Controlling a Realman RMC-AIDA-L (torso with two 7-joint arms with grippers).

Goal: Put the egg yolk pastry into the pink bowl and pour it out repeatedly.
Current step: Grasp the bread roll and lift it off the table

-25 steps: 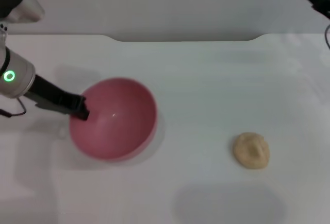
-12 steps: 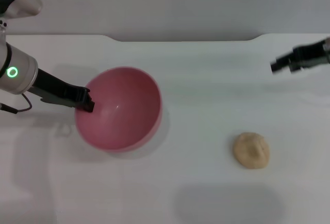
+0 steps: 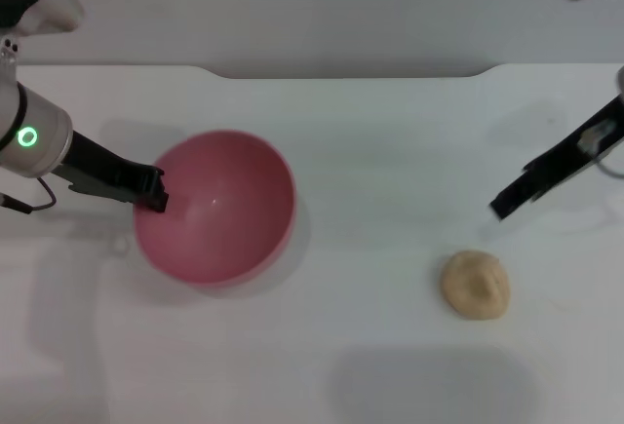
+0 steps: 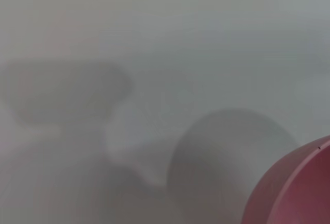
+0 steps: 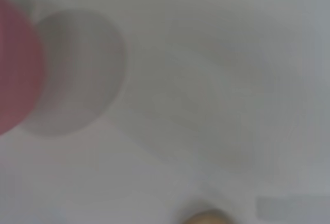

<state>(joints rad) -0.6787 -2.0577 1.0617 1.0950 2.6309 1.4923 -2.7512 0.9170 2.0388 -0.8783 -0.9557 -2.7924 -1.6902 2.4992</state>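
The pink bowl (image 3: 216, 208) is held left of centre just above the white table, empty, tilted a little. My left gripper (image 3: 153, 196) is shut on the bowl's left rim. The bowl's edge also shows in the left wrist view (image 4: 294, 190) and in the right wrist view (image 5: 15, 67). The egg yolk pastry (image 3: 475, 285) lies on the table at the right, well apart from the bowl; a sliver of it shows in the right wrist view (image 5: 206, 218). My right gripper (image 3: 507, 202) hangs above the table, just up and right of the pastry, not touching it.
The white table (image 3: 370, 151) ends at a grey back wall with a dark notch along the far edge (image 3: 351, 74). Bare table surface lies between the bowl and the pastry.
My right arm has swung down from the far right corner toward the pastry. The left gripper has shifted the bowl slightly; the pastry has not moved.
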